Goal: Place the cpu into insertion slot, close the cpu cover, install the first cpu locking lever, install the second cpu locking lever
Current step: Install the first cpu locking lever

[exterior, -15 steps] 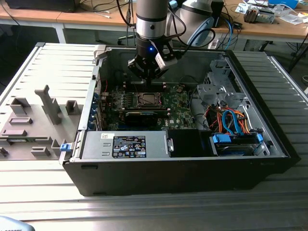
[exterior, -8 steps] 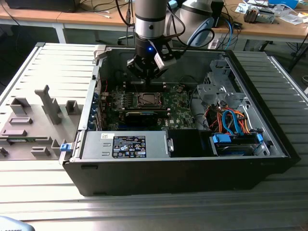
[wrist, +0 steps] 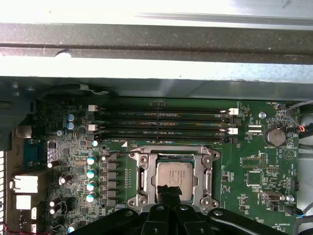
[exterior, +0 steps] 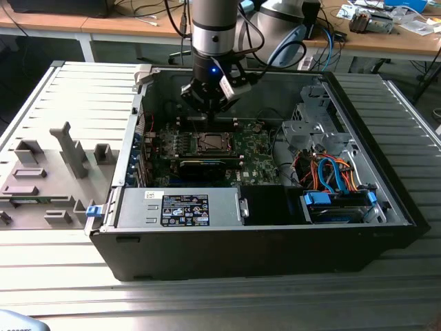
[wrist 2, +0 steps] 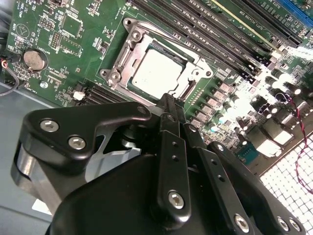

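Inside the case: open computer case (exterior: 275,234) lies on a ribbed metal tabletop (exterior: 83,89), the green motherboard (exterior: 255,155) flat on its floor.
Arm: robot arm (exterior: 212,34) reaches down from above, its gripper (exterior: 207,103) hovering just over the socket area in the exterior view.
Insertion slot: sits mid-board with its silver rim, just beside the long memory slots (wrist: 161,122); marked at insertion slot (wrist: 174,176) in the first wrist view.
Cpu: cpu (wrist: 175,174) lies flat in the slot, its pale metal top showing through the frame in both wrist views, also at (wrist 2: 155,73).
Cpu cover: cpu cover (wrist 2: 128,46) appears to lie down around the chip, its window framing the metal top; I judge it closed or nearly so.
Fingers: black fingers (wrist 2: 168,117) are pressed together with nothing between them, tips at the slot's near edge.
Step in hand: placing looks done; work seems to be at the cover or the first locking lever.
Next move calls for: a small, precise push at the socket's edge, without scraping nearby capacitors (wrist: 91,171).
Hard to make out: the locking levers themselves, and whether the tips touch the cover; the slot's near edge is hidden behind the fingers.
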### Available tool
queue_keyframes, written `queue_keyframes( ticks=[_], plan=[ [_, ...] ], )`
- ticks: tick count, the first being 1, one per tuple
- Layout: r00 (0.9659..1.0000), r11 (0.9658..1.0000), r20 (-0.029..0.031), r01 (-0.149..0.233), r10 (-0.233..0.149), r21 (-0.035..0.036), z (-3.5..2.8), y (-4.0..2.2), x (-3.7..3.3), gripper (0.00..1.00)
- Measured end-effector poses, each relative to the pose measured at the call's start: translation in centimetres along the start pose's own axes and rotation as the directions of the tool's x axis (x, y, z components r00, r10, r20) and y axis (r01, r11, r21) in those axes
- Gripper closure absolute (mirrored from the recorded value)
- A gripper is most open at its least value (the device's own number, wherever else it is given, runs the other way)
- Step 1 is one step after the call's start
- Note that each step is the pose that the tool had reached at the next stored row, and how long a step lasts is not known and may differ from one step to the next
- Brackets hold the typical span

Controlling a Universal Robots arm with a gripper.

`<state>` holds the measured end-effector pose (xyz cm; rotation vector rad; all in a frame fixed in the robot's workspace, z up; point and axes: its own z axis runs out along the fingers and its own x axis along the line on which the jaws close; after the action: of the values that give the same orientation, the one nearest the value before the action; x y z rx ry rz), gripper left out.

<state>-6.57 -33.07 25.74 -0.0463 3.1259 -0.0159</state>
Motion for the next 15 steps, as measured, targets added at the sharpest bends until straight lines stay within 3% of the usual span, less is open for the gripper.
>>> queue_keyframes(
  ticks=[15],
  plan=[
    [1.0000,1.0000,-0.0001,0.000,0.000,0.0001,-0.01,0.01,0.39,0.89]
  ],
)
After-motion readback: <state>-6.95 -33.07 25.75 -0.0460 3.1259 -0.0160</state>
